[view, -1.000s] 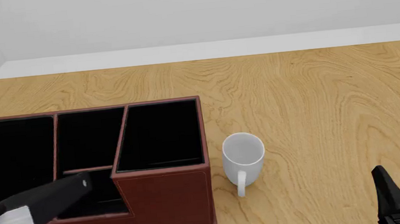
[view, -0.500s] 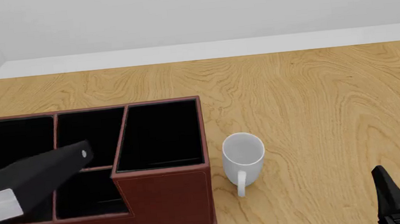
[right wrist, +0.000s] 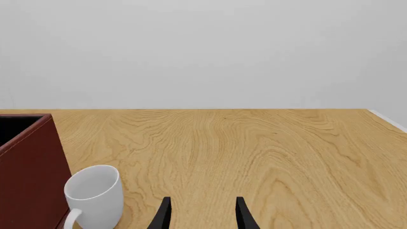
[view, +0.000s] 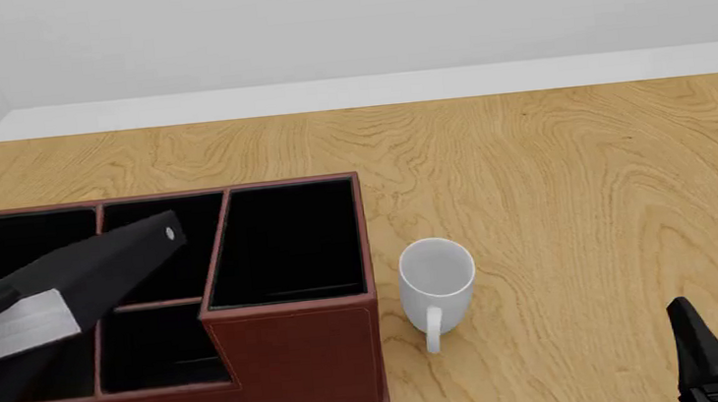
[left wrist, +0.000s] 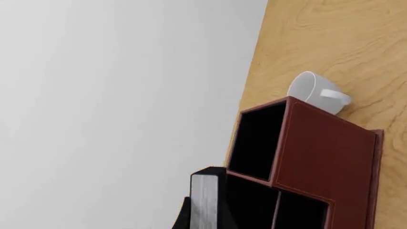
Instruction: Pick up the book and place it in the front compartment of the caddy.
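Left gripper (left wrist: 205, 220) pinches the book (view: 64, 289) by its near end, a dark finger showing either side of the pale page edge in the wrist view; the book hangs tilted above the caddy (view: 297, 350), its far corner over the rear-middle cell, its body slanting across the left cells. Stiff, thin and light by the look of it, it should hold its line without sagging; the smooth cover may slip, so a firm hold across the covers near one end seems right. The left arm reaches in from the lower left, mostly out of the front view. Right gripper (right wrist: 202, 212) is spread and empty, low at the near right, to the right of the mug (view: 437, 288).
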